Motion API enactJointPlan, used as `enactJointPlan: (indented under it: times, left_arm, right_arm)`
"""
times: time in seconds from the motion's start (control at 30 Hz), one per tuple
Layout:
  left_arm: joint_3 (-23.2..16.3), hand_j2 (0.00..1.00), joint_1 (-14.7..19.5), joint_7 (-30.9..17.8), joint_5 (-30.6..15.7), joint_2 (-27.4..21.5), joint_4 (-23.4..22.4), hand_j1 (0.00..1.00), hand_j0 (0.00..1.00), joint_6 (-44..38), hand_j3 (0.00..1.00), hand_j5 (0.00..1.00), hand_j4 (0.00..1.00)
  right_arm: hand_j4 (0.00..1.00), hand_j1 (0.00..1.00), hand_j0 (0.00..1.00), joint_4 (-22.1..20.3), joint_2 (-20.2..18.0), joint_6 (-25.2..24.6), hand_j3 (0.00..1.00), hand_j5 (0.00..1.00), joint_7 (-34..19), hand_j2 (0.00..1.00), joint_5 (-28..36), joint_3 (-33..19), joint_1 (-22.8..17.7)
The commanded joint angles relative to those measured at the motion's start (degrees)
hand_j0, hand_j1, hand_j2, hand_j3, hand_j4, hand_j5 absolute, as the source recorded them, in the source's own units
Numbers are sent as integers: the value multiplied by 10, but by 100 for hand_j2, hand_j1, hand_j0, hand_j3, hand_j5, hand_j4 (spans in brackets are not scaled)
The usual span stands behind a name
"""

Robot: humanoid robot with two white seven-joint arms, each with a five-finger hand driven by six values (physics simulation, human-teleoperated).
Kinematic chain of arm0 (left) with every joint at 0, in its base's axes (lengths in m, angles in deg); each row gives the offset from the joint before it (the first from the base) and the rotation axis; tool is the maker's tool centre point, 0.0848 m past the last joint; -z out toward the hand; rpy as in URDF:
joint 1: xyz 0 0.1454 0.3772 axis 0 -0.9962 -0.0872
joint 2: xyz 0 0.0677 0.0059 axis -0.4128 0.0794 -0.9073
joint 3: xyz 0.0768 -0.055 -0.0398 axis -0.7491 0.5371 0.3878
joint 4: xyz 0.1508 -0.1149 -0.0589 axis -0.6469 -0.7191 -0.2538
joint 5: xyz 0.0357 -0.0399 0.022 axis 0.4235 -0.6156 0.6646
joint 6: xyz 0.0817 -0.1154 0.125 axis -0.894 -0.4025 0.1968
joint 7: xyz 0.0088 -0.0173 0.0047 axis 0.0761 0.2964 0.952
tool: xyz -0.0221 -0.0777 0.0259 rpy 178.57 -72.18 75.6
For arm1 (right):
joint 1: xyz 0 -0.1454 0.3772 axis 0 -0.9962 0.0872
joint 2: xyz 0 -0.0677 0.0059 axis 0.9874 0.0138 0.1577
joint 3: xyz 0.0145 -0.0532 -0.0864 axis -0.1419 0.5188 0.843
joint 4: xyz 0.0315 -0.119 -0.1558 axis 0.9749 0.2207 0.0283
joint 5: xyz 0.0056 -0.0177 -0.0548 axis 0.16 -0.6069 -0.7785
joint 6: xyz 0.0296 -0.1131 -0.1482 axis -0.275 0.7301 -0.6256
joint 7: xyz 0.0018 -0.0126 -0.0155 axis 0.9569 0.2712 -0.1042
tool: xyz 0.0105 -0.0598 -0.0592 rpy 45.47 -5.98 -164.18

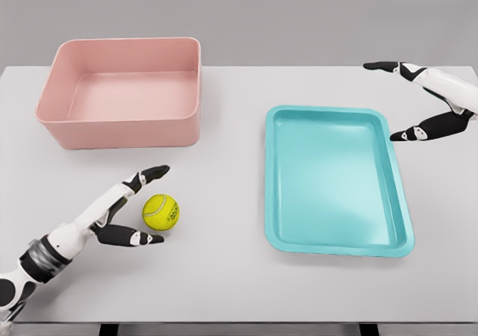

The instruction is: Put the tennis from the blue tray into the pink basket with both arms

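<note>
A yellow-green tennis ball (160, 211) lies on the white table (224, 276), left of the blue tray (336, 243) and in front of the pink basket (123, 131). My left hand (146, 205) is at the ball's left side, its fingers (153, 174) spread above and below the ball without closing on it. The right hand (396, 101) hovers open past the tray's far right corner, holding nothing. Neither the tray nor the basket has anything in it.
The table's front edge runs along the bottom of the view. A grey wall stands behind the table.
</note>
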Motion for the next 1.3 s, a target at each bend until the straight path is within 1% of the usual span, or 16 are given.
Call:
enactJointPlan:
  times: [0.0,0.17,0.23,0.3,0.5,0.6,0.73,0.77,0.8,0.97,1.0,1.03,1.17,1.27]
  left_arm:
    - [-3,100,0,0,0,1,-7,100,100,0,100,100,100]
    - [-5,100,2,0,0,5,-12,100,100,0,100,100,100]
    - [-6,100,10,0,1,9,-13,100,100,0,100,100,100]
    - [-6,100,14,0,13,20,-21,100,100,0,100,100,100]
    - [-7,100,13,0,14,20,-24,100,100,-8,100,100,100]
    - [-12,100,14,0,13,20,-24,100,100,-24,100,100,100]
    - [-12,90,13,0,12,20,-24,90,90,-27,90,90,90]
    - [-12,80,13,0,11,20,-24,80,80,-27,80,80,80]
    - [-12,78,12,0,10,20,-24,78,78,-26,78,78,78]
    - [-12,78,11,1,10,18,-24,78,78,-27,78,78,78]
    - [-10,76,11,0,9,18,-24,76,76,-27,76,76,76]
    - [-10,70,10,1,7,17,-24,70,70,-26,70,70,70]
    - [-10,69,8,1,7,16,-24,69,69,-26,69,69,69]
    - [-9,65,7,1,6,15,-24,65,65,-25,65,65,65]
  right_arm:
    - [100,100,100,-1,0,-2,100,100,0,100,4,0,0]
    - [100,100,100,-5,-2,0,100,100,0,100,16,-1,-1]
    - [100,100,100,-5,-1,-1,100,100,0,100,16,-1,-1]
    - [100,100,100,-8,-1,-1,100,100,0,100,16,-1,-2]
    - [100,100,100,-10,-2,-1,100,100,0,100,16,-1,-1]
    - [100,100,100,-17,-2,-2,100,100,0,100,17,-1,0]
    - [100,100,100,-17,-2,-2,100,100,0,100,17,-1,1]
    - [100,100,100,-17,-2,-2,100,100,0,100,17,-1,1]
    - [100,100,100,-17,-3,-2,100,100,0,100,18,-1,1]
    - [100,100,100,-17,-8,-2,100,100,0,100,26,-1,1]
    - [100,100,100,-17,-8,-2,100,100,0,100,26,-1,1]
    - [100,100,100,-18,-7,-2,100,100,0,100,26,-1,0]
    - [100,100,100,-18,-7,-2,100,100,0,100,26,-1,0]
    - [100,100,100,-18,-8,-2,100,100,0,100,26,-1,1]
